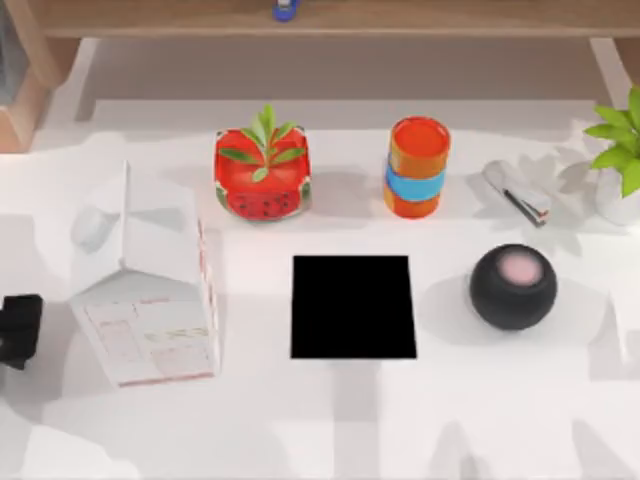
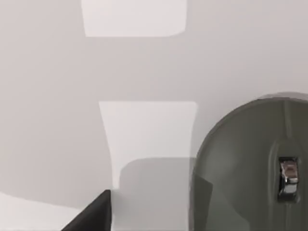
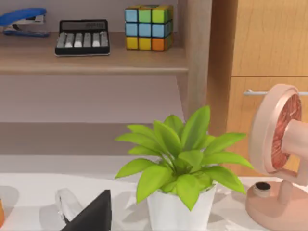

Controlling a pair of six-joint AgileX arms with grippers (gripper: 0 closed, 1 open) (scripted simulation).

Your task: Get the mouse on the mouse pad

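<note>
Table [image 1: 330, 420] is white, shelf [image 1: 400, 20] at back. Top: pad [image 1: 352, 306] lies mid table, left gripper [image 1: 20, 330] at left edge. L wrist: mouse [image 2: 250, 168] lies on table v. close, wheel [image 2: 288, 174] lined up w/ its long way. R wrist: right gripper [image 3: 91, 216] by plant [image 3: 178, 159]. Both grips: can't tell.

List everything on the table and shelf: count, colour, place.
mouse pad: one, black, table centre
mouse: one, grey-olive, under left wrist camera
ball: one, black, pink top, right of pad
cup: one, orange, behind pad
watermelon box: one, red, left of cup
carton: one, white, left of pad
plant: one, green, table's right edge
fan: one, pink, beside plant
cube: one, multicoloured, shelf
calculator: one, black, shelf
stapler: two, blue on shelf, silver-white right of cup
left pincer: one, black, table's left edge
right pincer: one, black, facing plant
</note>
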